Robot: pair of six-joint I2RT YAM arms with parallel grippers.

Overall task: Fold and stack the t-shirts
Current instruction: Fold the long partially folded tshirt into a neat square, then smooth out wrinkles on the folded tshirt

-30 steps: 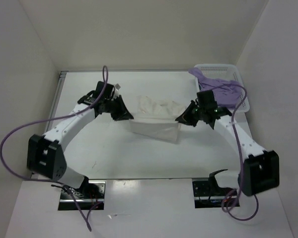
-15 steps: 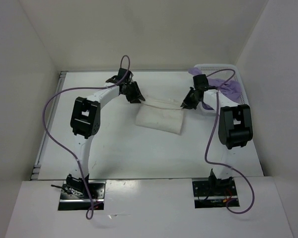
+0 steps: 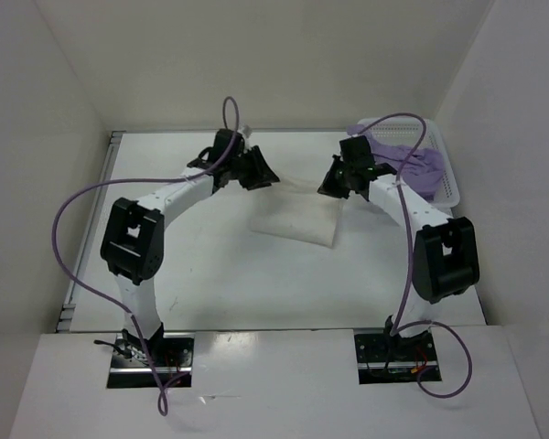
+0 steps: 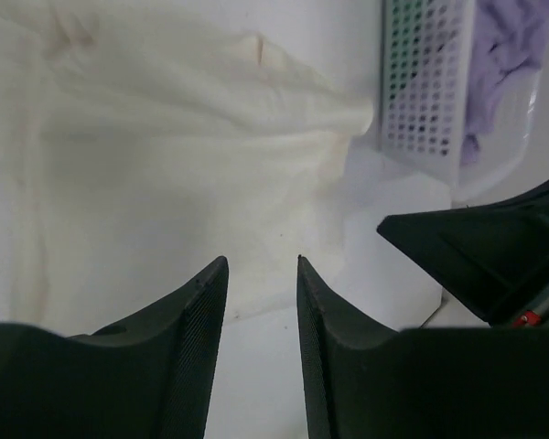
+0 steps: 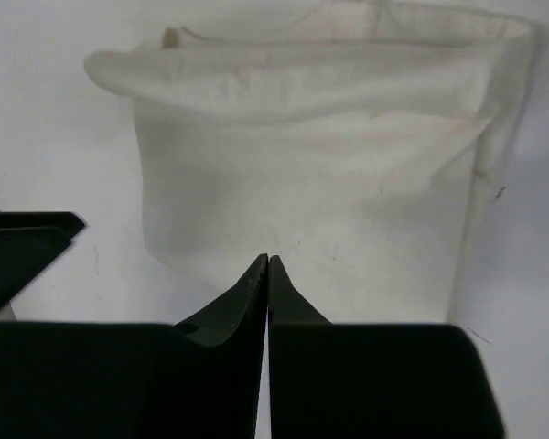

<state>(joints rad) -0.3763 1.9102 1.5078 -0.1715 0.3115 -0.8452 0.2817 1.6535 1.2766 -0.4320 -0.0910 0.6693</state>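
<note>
The white t-shirt [image 3: 296, 217] lies folded into a rectangle on the table's middle, seen close in the left wrist view [image 4: 156, 174] and the right wrist view [image 5: 320, 174]. My left gripper [image 3: 262, 175] [image 4: 261, 262] hovers at its back left edge, open, with the shirt's edge and table showing between the fingers. At the shirt's back right edge my right gripper [image 3: 328, 187] [image 5: 268, 259] stands shut, tips together, holding nothing. A lavender t-shirt [image 3: 412, 165] [image 4: 508, 55] lies crumpled in the white basket [image 3: 450, 186].
The perforated basket [image 4: 421, 101] stands at the table's back right corner, close behind the right arm. White walls enclose the table on the left, back and right. The right gripper's body [image 4: 480, 251] shows in the left wrist view.
Both arms swung from the shirt's middle to its far side, carrying the cloth over into a fold. The left gripper opened and let go; the shirt now lies flat.
</note>
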